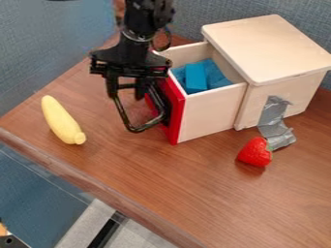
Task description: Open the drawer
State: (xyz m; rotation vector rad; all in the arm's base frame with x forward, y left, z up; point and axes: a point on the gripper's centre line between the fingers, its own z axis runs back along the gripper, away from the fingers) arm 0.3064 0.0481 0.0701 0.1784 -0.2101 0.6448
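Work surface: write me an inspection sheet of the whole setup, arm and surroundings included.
Surface: brown wood-look table.
Job's things: drawer pulled out of its cabinet, red front, black handle; blue blocks inside.
Clutter: banana left of the drawer; strawberry near silver tape running from cabinet to table.
End effector: at the handle; contact unclear.
Cables: thin dark loop beside the arm, possibly a cable.
Surroundings: blue-grey wall behind.
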